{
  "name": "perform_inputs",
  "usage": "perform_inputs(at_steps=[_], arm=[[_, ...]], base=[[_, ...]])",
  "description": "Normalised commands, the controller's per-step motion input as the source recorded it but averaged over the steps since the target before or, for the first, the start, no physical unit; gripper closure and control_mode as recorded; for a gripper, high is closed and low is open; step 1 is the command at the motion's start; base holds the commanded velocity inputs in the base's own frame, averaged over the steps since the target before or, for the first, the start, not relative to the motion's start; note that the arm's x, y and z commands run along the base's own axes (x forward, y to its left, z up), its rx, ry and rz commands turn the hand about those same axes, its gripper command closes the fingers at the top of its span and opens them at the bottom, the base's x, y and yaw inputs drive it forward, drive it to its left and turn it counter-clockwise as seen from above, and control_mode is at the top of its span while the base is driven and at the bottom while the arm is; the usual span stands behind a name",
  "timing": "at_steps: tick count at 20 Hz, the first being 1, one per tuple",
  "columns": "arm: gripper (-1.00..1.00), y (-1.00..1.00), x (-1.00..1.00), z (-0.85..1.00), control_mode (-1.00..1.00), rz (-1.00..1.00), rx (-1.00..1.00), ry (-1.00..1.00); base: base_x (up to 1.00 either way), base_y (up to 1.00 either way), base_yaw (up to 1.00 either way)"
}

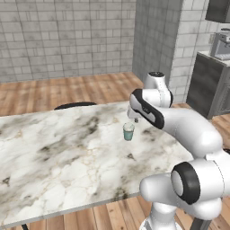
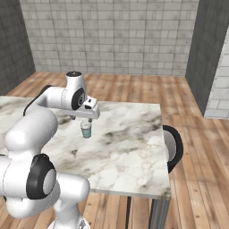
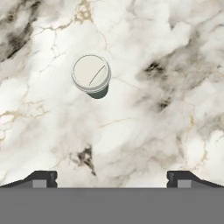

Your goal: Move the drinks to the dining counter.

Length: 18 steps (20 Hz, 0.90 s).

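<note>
A teal cup with a pale lid (image 1: 128,131) (image 2: 86,129) stands upright on the dining counter (image 1: 54,157) (image 2: 129,147), a white-grey veined marble top, near its middle. My gripper (image 1: 136,119) (image 2: 82,119) hangs just above the cup, apart from it, pointing down. In the hand view the cup (image 3: 91,74) is seen from above, left of centre on the marble (image 3: 157,113). The gripper (image 3: 111,179) is open, its fingertips (image 3: 43,178) wide apart with nothing between them.
A dark round stool (image 1: 74,105) stands at the counter's far side and another (image 2: 172,147) at its right end. At the far right a grey appliance (image 1: 221,45) sits on a dark cabinet (image 1: 209,85). Wooden floor surrounds the counter.
</note>
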Motion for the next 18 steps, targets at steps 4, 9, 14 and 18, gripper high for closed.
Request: perform_inputs(at_steps=[4,9,14,18], arm=[[-1.00,0.21,-0.06,0.06,-1.00,0.07,0.00,-0.06],[-1.00,0.05,-0.10,0.11,-1.00,0.12,0.00,-0.05],[-1.00,0.00,-0.09,0.11,-1.00,0.10,0.00,-0.03],[-1.00,0.00,-0.15,0.13,-1.00,0.06,0.00,0.00]], base=[[0.00,0.00,0.00],[0.00,0.00,0.00],[0.00,0.00,0.00],[0.00,0.00,0.00]])
